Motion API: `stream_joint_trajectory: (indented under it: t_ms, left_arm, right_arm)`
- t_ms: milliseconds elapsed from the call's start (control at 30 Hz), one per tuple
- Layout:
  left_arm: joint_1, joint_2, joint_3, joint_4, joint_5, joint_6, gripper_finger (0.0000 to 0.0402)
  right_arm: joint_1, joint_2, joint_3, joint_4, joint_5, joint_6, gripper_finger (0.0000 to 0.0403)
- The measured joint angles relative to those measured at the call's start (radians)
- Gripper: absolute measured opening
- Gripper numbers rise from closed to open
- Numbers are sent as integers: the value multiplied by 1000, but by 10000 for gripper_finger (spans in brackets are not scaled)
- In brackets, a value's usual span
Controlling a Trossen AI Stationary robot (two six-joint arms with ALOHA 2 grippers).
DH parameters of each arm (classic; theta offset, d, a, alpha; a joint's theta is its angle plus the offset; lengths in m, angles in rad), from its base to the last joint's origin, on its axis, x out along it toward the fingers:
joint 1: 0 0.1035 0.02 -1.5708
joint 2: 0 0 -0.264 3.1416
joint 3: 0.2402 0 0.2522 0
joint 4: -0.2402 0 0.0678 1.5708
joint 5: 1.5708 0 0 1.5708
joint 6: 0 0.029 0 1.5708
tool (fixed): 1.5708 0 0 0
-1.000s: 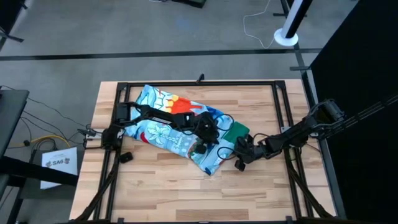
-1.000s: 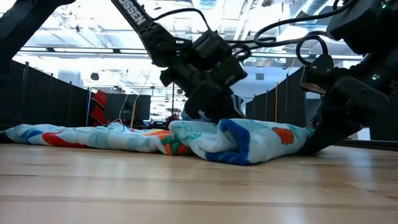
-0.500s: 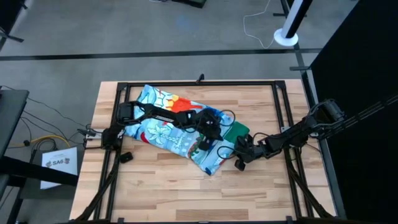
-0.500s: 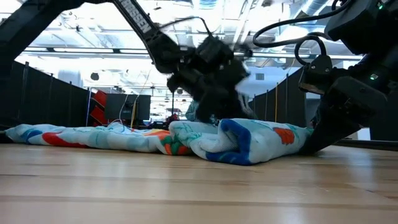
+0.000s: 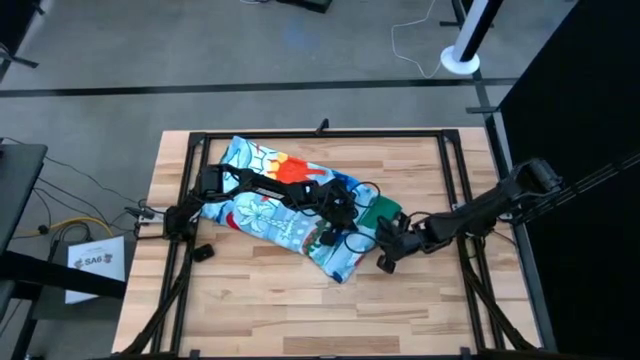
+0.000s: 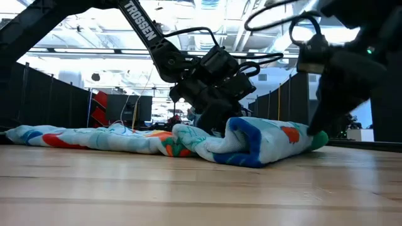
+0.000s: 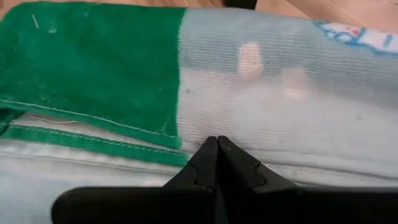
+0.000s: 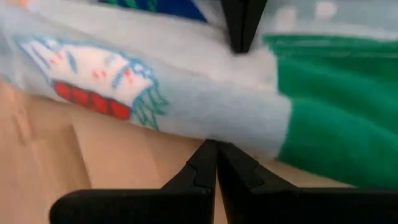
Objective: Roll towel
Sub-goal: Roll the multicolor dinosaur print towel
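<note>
The towel lies slantwise across the wooden table, light blue with a bright print. Its right end is bunched into a thick fold, with a green patch beside it. My left gripper reaches in from the table's left over the towel and is shut, its tips at a green hem. My right gripper comes in from the right, shut, at the fold's right end, low over the table. My left gripper sets its shut fingertips against the towel just beside the green hem, slanting down from the left. I see no cloth between the fingers. The towel lies on the table under them. My right gripper's shut fingertips meet the lower edge of the towel's light-blue fold, slanting steeply down from the table's right. Whether any cloth is caught between them, I cannot tell. The wood shows just under the fingers.
A black metal frame runs around the table's far edge and sides. A small black part lies near the left rail. Bare wood stretches along the near side.
My right gripper has risen at the towel's right end, and that end of the fold has lifted and bulged with it, showing a green edge. My left gripper has shifted a little toward the far right over the fold. The towel's spread left part has stayed flat.
</note>
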Motion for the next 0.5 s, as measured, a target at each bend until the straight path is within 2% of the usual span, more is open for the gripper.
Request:
stream_joint_trajectory:
  t_ms: [333,500]
  left_arm:
    - [-13,2,-1,6,-13,-36,0]
    - [-7,2,-2,3,-11,-43,0]
  right_arm:
    - [-59,-9,4,-3,-9,-25,0]
    - [-39,-68,44,-175,-56,57,2]
